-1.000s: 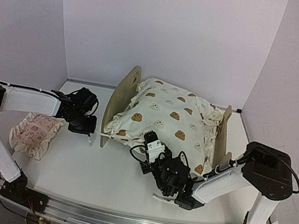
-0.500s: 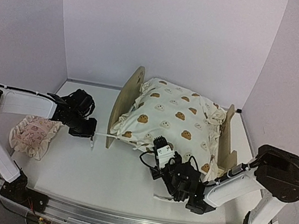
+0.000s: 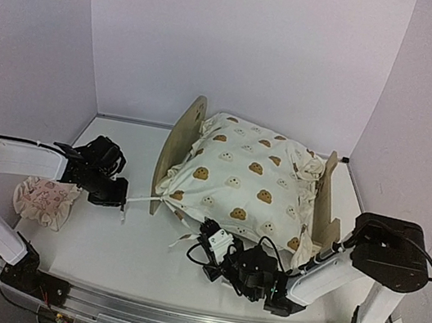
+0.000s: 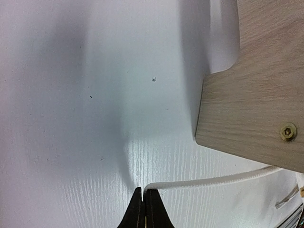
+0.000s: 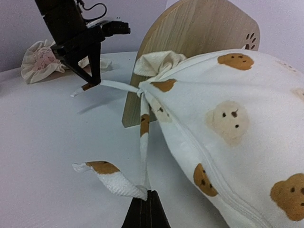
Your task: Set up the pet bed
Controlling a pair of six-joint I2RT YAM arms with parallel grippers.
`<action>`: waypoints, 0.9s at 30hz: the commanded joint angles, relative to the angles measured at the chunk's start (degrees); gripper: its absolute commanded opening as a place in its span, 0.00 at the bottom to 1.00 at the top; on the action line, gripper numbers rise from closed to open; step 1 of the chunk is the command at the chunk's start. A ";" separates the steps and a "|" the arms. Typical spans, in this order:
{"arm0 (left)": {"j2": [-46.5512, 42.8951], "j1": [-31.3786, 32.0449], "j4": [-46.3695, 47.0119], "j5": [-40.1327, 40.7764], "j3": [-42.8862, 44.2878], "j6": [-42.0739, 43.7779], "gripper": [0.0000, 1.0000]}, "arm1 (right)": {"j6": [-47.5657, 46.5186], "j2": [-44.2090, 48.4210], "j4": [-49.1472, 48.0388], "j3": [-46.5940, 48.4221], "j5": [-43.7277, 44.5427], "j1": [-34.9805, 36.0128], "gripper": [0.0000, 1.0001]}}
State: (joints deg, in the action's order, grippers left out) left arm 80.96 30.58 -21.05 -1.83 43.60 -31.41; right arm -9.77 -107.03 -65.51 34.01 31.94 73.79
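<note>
On the far left the pillow [image 3: 43,201] lies on the desk [image 3: 142,253] just beside my left arm [image 3: 26,159]; a wide swing could sweep it away. My left tool [image 4: 144,198] is pressed together on the end of a white tie [image 4: 209,180], stretched taut past a corner of the headboard [image 4: 256,85]. If I pull harder, the thin cord may slip free, or it may drag the light pet bed [image 3: 175,148], which stands mid-desk under the bear-print quilt [image 3: 239,174]. My right tool [image 5: 147,203] pinches a second tie [image 5: 144,147] at the near corner. Opposing tugs could haul the quilt off or tip the bed.
</note>
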 commanded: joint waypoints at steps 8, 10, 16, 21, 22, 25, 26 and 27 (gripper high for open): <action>-10.20 -1.42 -5.28 4.26 0.41 0.05 0.56 | 2.96 6.63 16.76 1.75 4.50 5.17 0.53; -12.77 -1.40 -5.43 4.03 0.89 0.27 0.73 | 5.23 10.45 26.09 2.96 6.02 5.41 0.59; -20.27 -1.22 -6.73 3.00 5.06 2.16 0.99 | 16.65 23.34 59.11 10.11 12.75 5.47 0.75; -21.18 -0.67 -6.79 -0.35 9.72 3.11 1.00 | 24.58 33.07 80.72 15.48 21.44 5.41 0.93; -21.02 -0.37 -6.42 -1.22 10.56 3.32 1.00 | 26.01 34.77 84.58 16.50 22.81 5.40 0.97; -19.71 1.35 -5.00 -2.56 13.16 4.38 1.00 | 28.44 38.48 93.76 20.02 25.00 4.53 0.98; -18.95 2.11 -4.69 -2.70 14.13 4.86 1.00 | 29.60 39.56 97.27 21.35 25.13 3.57 0.98; -18.00 2.85 -4.63 -2.61 15.51 5.17 0.99 | 30.87 40.55 100.87 22.68 24.87 2.18 0.98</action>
State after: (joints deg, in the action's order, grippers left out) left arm 60.64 31.01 -27.66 -1.99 53.59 -28.87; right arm 13.66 -70.58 15.04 51.00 51.59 78.66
